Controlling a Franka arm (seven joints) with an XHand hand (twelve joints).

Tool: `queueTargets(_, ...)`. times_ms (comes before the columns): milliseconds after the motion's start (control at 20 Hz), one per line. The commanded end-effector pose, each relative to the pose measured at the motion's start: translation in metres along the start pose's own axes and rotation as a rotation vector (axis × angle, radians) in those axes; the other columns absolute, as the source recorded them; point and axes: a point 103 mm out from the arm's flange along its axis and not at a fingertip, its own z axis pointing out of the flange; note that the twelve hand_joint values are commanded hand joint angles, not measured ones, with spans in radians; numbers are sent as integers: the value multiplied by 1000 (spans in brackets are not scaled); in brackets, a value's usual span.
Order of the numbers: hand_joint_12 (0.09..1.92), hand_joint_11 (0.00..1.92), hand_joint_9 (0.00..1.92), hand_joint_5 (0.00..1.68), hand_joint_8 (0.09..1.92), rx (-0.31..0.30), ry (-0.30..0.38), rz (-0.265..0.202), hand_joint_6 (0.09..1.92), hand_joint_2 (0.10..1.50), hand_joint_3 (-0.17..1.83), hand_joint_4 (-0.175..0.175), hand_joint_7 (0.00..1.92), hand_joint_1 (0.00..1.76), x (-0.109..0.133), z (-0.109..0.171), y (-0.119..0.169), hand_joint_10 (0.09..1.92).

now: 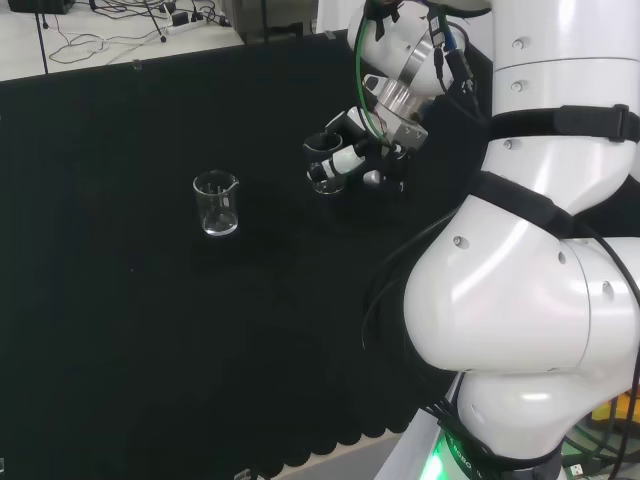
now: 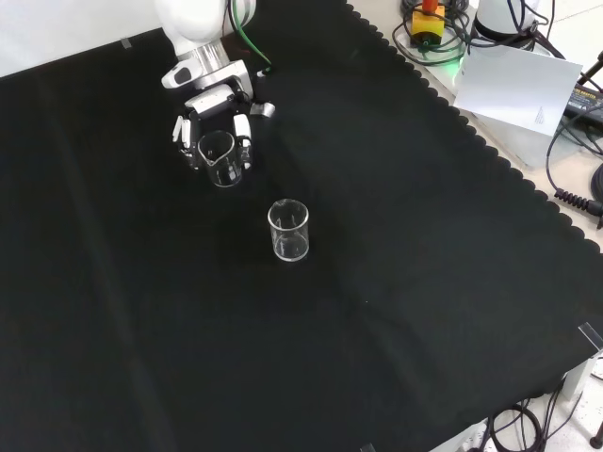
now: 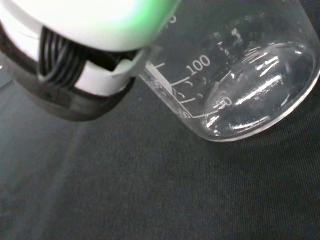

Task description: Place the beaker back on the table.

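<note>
My hand has its fingers curled round a small clear glass beaker, which looks empty. In the head view the hand grips that beaker just left of the arm's white links, low over the black cloth. The wrist view brings the held beaker up close, its base a little above the cloth, with a blurred part of the hand beside it. A second clear beaker stands upright and free on the cloth, nearer the camera in the front view; it stands left of the hand as the beaker in the head view.
Black cloth covers the bench, with a scalloped edge at the front view's right. Beyond that edge lie a white sheet and cables. The arm's big white links take up the head view's right.
</note>
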Motion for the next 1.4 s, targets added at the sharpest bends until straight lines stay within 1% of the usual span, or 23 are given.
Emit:
queueTargets(50, 1274, 463, 1066, 972, 635, 19, 8, 2, 730, 740, 388, 33, 853, 1053, -2, -3, -3, 87)
queueTargets(100, 1292, 414, 1026, 898, 656, 22, 3, -1, 752, 685, 468, 10, 799, 1042, -1, -4, -3, 87)
queueTargets(200, 1325, 324, 962, 759, 679, 25, -10, -4, 780, 614, 567, -18, 711, 1027, 1, -6, -5, 87)
queueTargets(300, 1345, 248, 908, 645, 688, 32, -23, -4, 779, 579, 599, -32, 641, 1009, 3, -9, -7, 87)
queueTargets(450, 1364, 164, 847, 530, 695, 54, -43, 1, 746, 550, 598, -41, 556, 985, 4, -12, -9, 87)
queueTargets(700, 1381, 105, 804, 456, 701, 96, -79, 6, 694, 539, 581, -48, 504, 970, 10, -17, -12, 87)
queueTargets(950, 1410, 11, 712, 410, 714, 88, -86, -4, 575, 546, 551, -51, 393, 940, 23, -31, -15, 87)
queueTargets(1100, 1340, 0, 635, 386, 692, 79, -98, -13, 423, 550, 523, -52, 283, 904, 35, -44, -18, 87)
queueTargets(1200, 1310, 0, 612, 389, 676, 68, -109, -18, 347, 555, 508, -53, 252, 892, 44, -55, -22, 87)
queueTargets(1400, 1294, 0, 598, 389, 667, 58, -133, -19, 305, 557, 499, -53, 237, 883, 62, -75, -35, 87)
